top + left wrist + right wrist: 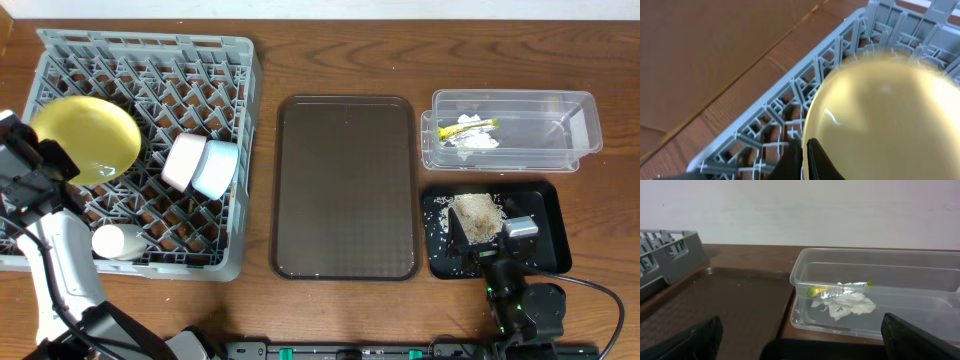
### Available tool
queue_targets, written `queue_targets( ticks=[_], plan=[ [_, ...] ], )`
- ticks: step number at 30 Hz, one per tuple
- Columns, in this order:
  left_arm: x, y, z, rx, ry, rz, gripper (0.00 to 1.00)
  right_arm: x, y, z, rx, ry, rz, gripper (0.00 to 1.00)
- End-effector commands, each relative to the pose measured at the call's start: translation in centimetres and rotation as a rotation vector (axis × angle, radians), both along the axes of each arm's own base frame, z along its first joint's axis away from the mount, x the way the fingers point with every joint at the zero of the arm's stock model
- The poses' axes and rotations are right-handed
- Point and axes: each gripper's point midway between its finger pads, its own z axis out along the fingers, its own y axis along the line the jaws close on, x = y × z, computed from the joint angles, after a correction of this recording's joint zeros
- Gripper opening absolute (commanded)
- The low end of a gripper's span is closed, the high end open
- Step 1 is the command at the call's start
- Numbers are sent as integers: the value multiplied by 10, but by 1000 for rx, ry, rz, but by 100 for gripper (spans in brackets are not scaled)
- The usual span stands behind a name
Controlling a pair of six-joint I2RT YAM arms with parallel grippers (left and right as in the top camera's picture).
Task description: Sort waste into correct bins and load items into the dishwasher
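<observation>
The waste looks sorted: the snack wrapper (470, 125) and tissue (478, 142) lie in the clear tub (515, 94), and the food scraps (477, 213) sit in the black tray (552, 210). Loading seems nearly done. The white bowl (182, 160) and light blue bowl (217, 168) stand side by side in the dish rack (150, 60), and the left pincer (804, 150) is clamped on the rim of the yellow plate (85, 138), tilted over the rack's left part and apparently not yet released. The right pincer (800, 330) hangs wide open and empty over the black tray. No chopsticks show in any view. No writing is legible, and the wrapper's print is too small to read.
</observation>
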Motion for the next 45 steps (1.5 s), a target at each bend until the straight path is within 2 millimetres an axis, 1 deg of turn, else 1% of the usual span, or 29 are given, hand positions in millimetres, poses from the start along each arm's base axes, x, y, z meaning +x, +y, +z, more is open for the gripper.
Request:
queue_targets(
  ticks=[1, 4, 9, 10, 12, 13, 18, 21, 24, 28, 30, 32, 35, 39, 40, 42, 43, 44, 45],
  plan=[
    [4, 8, 14, 76, 10, 0, 8, 0, -2, -1, -5, 2, -9, 99],
    [4, 12, 20, 122, 20, -1, 8, 0, -2, -1, -6, 2, -9, 99],
    [3, 9, 15, 89, 16, 8, 8, 0, -2, -1, -6, 2, -9, 99],
    [2, 7, 14, 65, 7, 23, 13, 0, -2, -1, -5, 2, -9, 99],
    [-4, 3, 5, -8, -9, 69, 35, 0, -2, -1, -5, 2, -9, 99],
    [-9, 0, -2, -54, -8, 95, 41, 0, -2, -1, -5, 2, -9, 99],
    [-36, -20, -40, -308, 0, 279, 42, 0, -2, -1, -5, 2, -9, 99],
    [-47, -30, -54, -397, 16, 344, 43, 0, -2, -1, -5, 2, -9, 99],
    [-50, -32, -61, -432, -8, 388, 52, 0, -2, -1, -5, 2, -9, 99],
    [-51, -33, -69, -498, -61, 477, 56, 0, -2, -1, -5, 2, -9, 99],
    [-47, -34, -74, -552, -105, 524, 58, 0, -2, -1, -5, 2, -9, 99],
    [-39, -38, -79, -617, -144, 529, 59, 0, -2, -1, -5, 2, -9, 99],
    [-22, -42, -88, -712, -191, 496, 58, 0, -2, -1, -5, 2, -9, 99],
    [-5, -42, -98, -771, -217, 446, 57, 0, -2, -1, -5, 2, -9, 99],
    [-2, -43, -101, -780, -219, 437, 55, 0, -2, -1, -5, 2, -9, 99],
    [0, -43, -106, -789, -213, 433, 43, 0, -2, -1, -5, 2, -9, 99],
    [0, -43, -108, -787, -204, 430, 33, 0, -2, -1, -5, 2, -10, 99],
    [0, -43, -108, -780, -199, 423, 27, 0, -2, -1, -5, 2, -9, 99],
    [0, -41, -108, -765, -194, 415, 23, 0, -2, -1, -5, 2, -9, 99]
  ],
)
